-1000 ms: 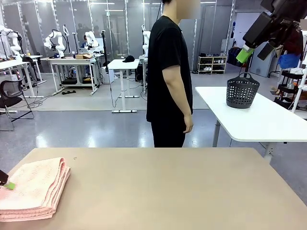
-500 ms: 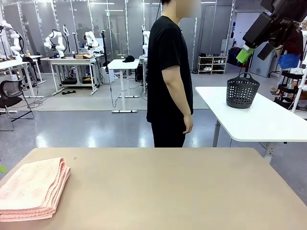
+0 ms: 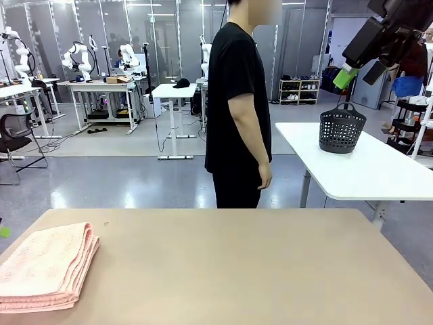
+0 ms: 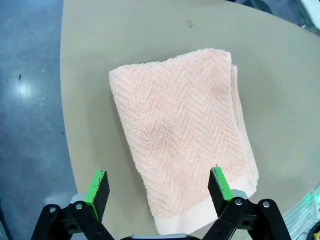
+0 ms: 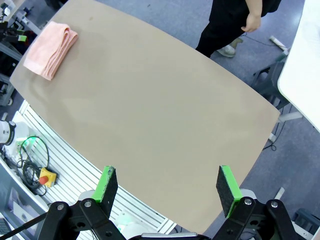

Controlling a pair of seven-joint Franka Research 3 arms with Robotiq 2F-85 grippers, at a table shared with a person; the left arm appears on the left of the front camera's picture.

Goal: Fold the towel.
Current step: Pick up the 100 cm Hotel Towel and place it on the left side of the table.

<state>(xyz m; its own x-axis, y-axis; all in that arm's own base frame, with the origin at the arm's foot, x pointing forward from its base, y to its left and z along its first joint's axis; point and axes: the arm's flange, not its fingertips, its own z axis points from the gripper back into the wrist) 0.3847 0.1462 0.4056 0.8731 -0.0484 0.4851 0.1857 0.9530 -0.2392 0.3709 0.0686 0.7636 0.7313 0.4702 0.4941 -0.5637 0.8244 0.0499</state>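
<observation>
Gone from the towel's near-left corner since a second ago: left gripper's green pad, now only a speck at the far-left frame edge; towel and right arm unchanged. Leftmost, towel (image 3: 47, 267) folded in a stacked rectangle at the left end of the tan table (image 3: 237, 271), layered fold edge facing table centre, plain band at the end nearest the robot. Left gripper (image 4: 157, 187) hovering above the towel, not touching, jaws spread wide and empty, one pad over bare table, the other over the cloth near the band. Judged: fold essentially complete, step in hand a clean release and retreat. For doing it well: lift straight up off the cloth with jaws kept apart so no pad snags the terry loops or drags the top layer askew. Towel close to the table's left rim and near edge, so little margin there; any tidying push best directed toward centre. Centre and right of table bare, ample room. Person (image 3: 238, 115) standing at the far side, hands down, clear of the work. Far right, right gripper (image 5: 167, 187) raised high above the table, fingers wide apart, holding nothing.
</observation>
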